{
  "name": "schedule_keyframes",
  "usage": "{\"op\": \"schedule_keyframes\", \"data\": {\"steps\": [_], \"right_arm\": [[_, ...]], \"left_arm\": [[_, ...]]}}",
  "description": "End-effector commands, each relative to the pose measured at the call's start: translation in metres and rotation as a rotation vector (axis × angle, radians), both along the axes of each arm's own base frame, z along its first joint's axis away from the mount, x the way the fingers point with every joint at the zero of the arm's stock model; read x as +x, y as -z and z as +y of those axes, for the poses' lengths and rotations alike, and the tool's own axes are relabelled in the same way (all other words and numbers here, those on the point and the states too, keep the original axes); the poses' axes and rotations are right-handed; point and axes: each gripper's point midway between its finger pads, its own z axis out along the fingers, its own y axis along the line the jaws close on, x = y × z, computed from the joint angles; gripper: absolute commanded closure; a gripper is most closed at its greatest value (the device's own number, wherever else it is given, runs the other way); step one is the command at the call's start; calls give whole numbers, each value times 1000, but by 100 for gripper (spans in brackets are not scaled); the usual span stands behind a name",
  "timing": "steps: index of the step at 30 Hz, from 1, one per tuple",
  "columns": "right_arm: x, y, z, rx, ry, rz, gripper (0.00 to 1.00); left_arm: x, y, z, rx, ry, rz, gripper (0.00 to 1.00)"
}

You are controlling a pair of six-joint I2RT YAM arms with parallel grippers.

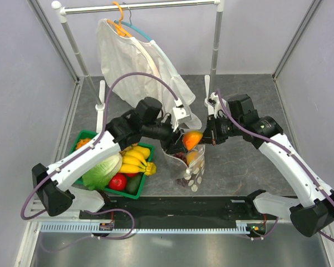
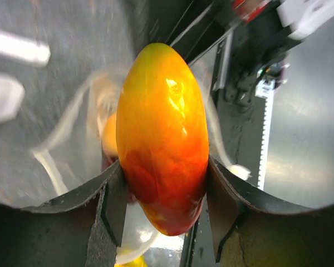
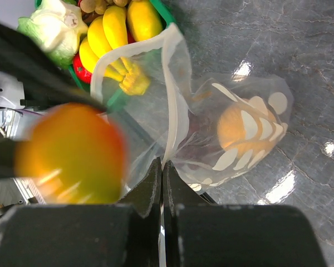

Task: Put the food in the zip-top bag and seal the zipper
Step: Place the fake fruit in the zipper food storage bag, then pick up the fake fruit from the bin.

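Note:
My left gripper (image 1: 185, 140) is shut on an orange-red peach-like fruit (image 2: 162, 139), seen too in the top view (image 1: 191, 137) and blurred in the right wrist view (image 3: 72, 153). It holds the fruit just above the open mouth of the clear dotted zip-top bag (image 1: 190, 167). My right gripper (image 1: 209, 138) is shut on the bag's rim strip (image 3: 170, 111), holding it up. Inside the bag (image 3: 239, 139) lie an orange fruit (image 3: 236, 128) and something dark purple (image 1: 181, 157). The zipper's slider tab is not visible.
A green basket (image 1: 83, 135) at the left holds a lettuce head (image 1: 103, 172), a yellow banana bunch (image 1: 136, 158), a red fruit (image 1: 117, 181) and others. A white garment (image 1: 133, 64) hangs on a rack at the back.

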Motion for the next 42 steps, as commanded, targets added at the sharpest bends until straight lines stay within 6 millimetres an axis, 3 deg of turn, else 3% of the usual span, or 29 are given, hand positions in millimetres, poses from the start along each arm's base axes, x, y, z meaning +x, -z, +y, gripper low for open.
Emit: {"op": "schedule_keyframes", "data": {"steps": [1,2,5,7,9,10,11,15,16,18,19,20,22,24,25,28,34,42], "right_arm": [[-3,-11,1,44,-6,-33,100],[-2,-11,2,45,-5,-33,100],[-3,-11,2,50,-10,-30,100],[-4,-10,2,48,-10,-30,100],[-4,-10,1,42,-9,-36,100],[-4,-10,0,39,-7,-37,100],[-5,-9,0,37,-8,-35,100],[-5,-10,-3,27,-7,-49,100],[-5,-9,-4,23,-7,-55,100],[-6,-8,-6,15,-5,-65,100],[-7,-7,-7,11,-6,-64,100],[-8,-7,-7,13,-6,-66,100],[-9,-7,-8,13,-6,-68,100],[-11,-6,-9,12,-8,-71,100],[-11,-7,-9,12,-8,-76,100],[-11,-6,-11,3,-6,-78,100],[-12,-2,-10,8,-6,-72,100],[-12,-4,-10,12,-6,-71,100]], "left_arm": [[10,16,-6,-80,-104,22,55],[9,36,-3,-53,-121,53,51],[13,59,2,-13,-174,77,34],[13,70,5,29,-183,105,27],[11,65,6,40,-179,121,21],[6,61,9,55,-178,141,18],[5,57,11,56,-181,145,7],[-2,12,30,4,-161,67,0],[6,-13,42,-30,-186,-13,0],[12,-15,64,35,-218,-22,0],[29,-32,80,48,-253,-83,0],[29,-14,97,139,-263,-10,0],[51,-14,130,168,-306,-2,0],[59,2,157,235,-345,36,0],[73,12,181,299,-428,35,0],[78,42,219,416,-540,125,1],[78,95,255,556,-718,244,0],[93,140,273,662,-797,240,0]]}}
